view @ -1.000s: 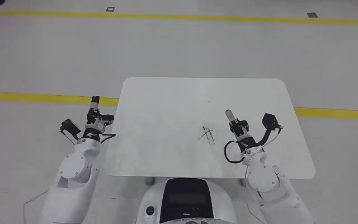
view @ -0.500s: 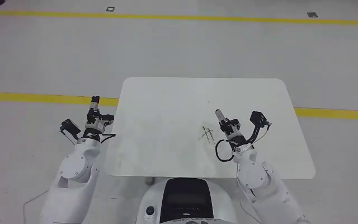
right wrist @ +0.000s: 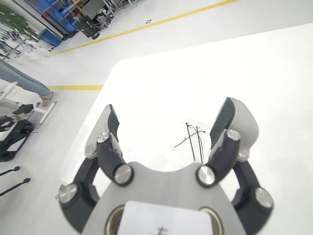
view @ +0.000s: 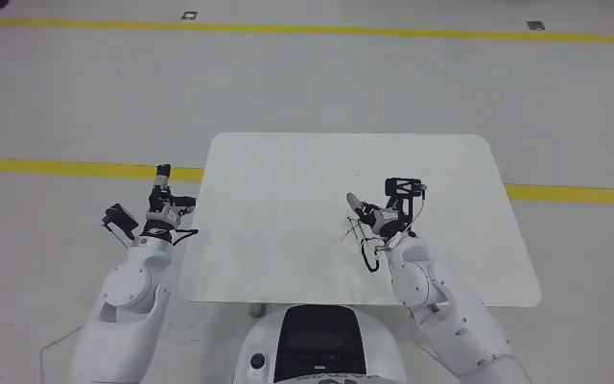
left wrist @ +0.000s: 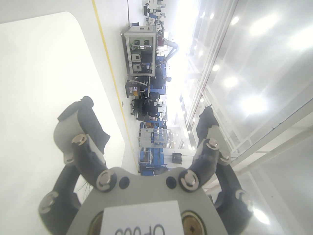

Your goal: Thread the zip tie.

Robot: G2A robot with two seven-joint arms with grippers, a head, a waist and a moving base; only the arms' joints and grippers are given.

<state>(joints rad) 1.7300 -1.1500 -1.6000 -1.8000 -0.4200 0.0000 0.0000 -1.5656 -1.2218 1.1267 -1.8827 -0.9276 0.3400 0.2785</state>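
Right end effector (right wrist: 168, 103) near zip ties (right wrist: 193, 140)

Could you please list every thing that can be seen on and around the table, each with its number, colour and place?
zip ties: a few, exact number unclear; black; lying crossed on the near right part of the table
table: one; white; in front of the robot
floor lines: two; yellow; one far beyond the table, one nearer and hidden in its middle by the table
floor markers: two; dark; small squares by the far line
left gripper: one; grey and black; open, off the table beside its left edge
right gripper: one; grey and black; open, over the table right next to the zip ties
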